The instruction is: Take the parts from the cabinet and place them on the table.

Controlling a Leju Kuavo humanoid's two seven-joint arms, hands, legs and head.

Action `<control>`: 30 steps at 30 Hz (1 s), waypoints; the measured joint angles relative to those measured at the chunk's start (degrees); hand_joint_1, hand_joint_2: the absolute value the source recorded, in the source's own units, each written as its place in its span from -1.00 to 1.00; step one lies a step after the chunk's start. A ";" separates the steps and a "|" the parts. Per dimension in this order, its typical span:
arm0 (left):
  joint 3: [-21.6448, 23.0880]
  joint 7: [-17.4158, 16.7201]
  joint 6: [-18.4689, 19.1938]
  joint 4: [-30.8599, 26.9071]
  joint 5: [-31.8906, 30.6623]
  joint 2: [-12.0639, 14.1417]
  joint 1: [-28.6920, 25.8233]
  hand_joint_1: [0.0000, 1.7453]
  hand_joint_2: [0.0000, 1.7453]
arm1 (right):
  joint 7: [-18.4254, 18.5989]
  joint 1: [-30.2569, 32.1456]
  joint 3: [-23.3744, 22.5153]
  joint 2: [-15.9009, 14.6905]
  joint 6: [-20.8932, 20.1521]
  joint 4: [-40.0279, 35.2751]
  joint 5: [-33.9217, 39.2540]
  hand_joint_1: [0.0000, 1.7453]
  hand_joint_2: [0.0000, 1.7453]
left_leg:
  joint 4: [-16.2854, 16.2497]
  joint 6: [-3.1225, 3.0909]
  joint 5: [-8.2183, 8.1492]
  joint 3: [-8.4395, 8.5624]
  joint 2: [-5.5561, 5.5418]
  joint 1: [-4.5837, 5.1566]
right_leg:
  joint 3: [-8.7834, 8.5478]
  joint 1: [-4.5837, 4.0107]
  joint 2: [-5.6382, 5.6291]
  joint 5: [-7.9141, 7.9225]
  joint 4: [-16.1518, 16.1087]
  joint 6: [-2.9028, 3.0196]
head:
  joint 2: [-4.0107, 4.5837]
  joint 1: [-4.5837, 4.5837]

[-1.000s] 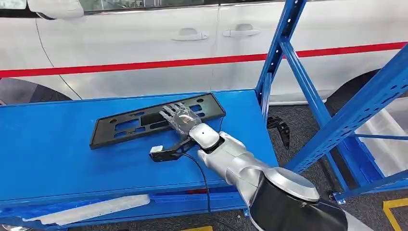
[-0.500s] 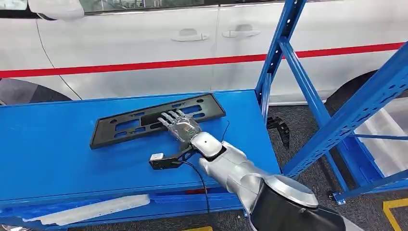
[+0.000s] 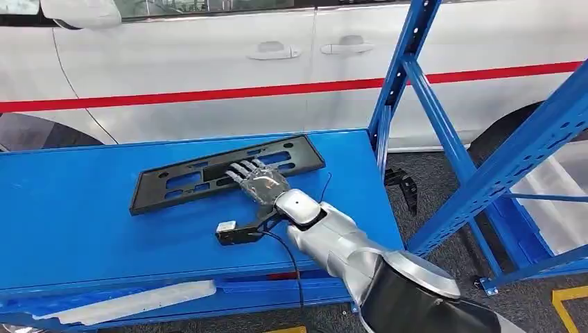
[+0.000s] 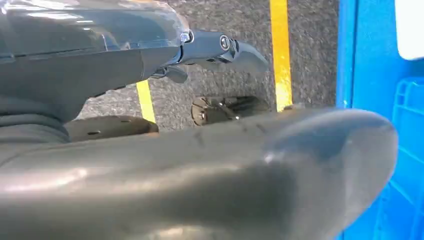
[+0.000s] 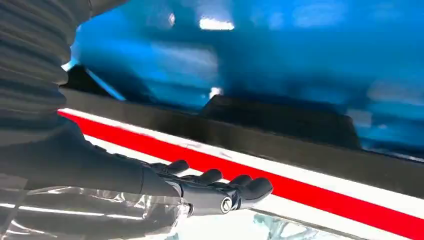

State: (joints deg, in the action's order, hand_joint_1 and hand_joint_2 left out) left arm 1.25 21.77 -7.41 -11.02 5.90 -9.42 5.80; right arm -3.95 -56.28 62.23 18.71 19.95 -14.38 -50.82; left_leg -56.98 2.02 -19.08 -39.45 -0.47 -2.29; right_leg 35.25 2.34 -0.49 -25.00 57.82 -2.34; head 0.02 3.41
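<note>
Black plate (image 3: pixel 225 171), right hand (image 3: pixel 260 182) over it

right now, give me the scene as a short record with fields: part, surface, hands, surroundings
part: black plastic frame, lying flat on the table
surface: blue table
right hand: over the frame's near edge, fingers stretched flat across it, not curled around it; whether it presses on the frame cannot be told
left hand: hanging over grey floor with yellow lines
surroundings: white car with red stripe behind the table; blue rack to the right
</note>
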 joint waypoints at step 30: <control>-0.68 0.35 2.64 0.00 0.35 1.05 1.68 -1.00 -1.00 | 3.28 -4.20 -4.20 -1.40 -2.69 0.44 -0.68 -1.00 -1.00 | 0.00 0.01 0.00 -0.07 0.00 0.00 | 0.00 0.00 -0.01 0.01 0.00 0.01 | 0.00 0.00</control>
State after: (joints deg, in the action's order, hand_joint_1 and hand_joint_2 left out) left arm 0.57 22.12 -4.77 -11.02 6.25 -8.37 7.48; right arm -0.67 -60.48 58.03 17.31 17.26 -13.94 -51.49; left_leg -56.98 2.03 -19.08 -39.52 -0.47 -2.29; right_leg 35.26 2.34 -0.50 -24.99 57.83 -2.33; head 0.02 3.41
